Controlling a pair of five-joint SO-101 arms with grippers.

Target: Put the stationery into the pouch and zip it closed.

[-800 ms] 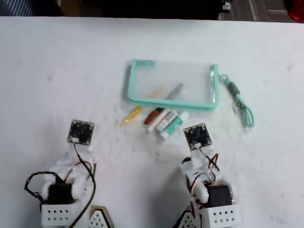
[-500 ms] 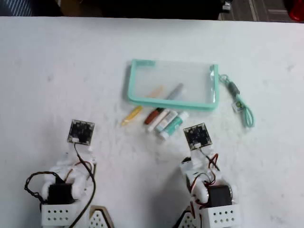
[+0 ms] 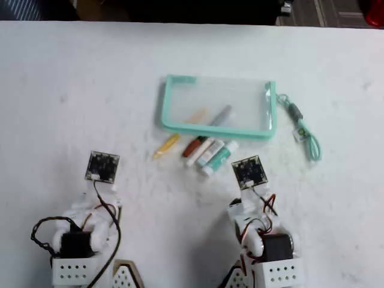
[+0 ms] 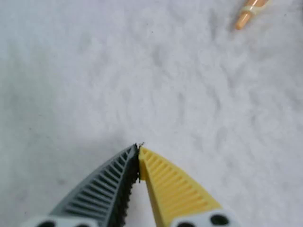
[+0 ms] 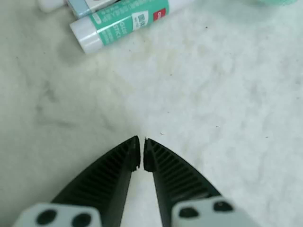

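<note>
The left jaws are seen clenched tip to tip, grey against yellow, with nothing between them, low over bare worktop (image 4: 94,71). The right jaws are likewise pressed almost together and nothing is held in them. Both are judged to be parked this way because no grasp has yet been begun: the left arm (image 3: 78,240) and the right arm (image 3: 264,240) are folded at the near edge, apart from the things. Just ahead of the right jaws a teal glue stick (image 5: 123,21) is laid, which is judged the handiest first pick for that side. An orange marker (image 4: 251,10) is found farther off from the left jaws. In the high view the stationery (image 3: 204,150) is gathered in a fan against the near edge of the pouch (image 3: 240,102), which is laid flat in the middle of the worktop, its strap (image 3: 307,138) trailing from the zip end. Two pale shapes are seen through the clear wall; whether they lie inside or beneath cannot be told
</note>
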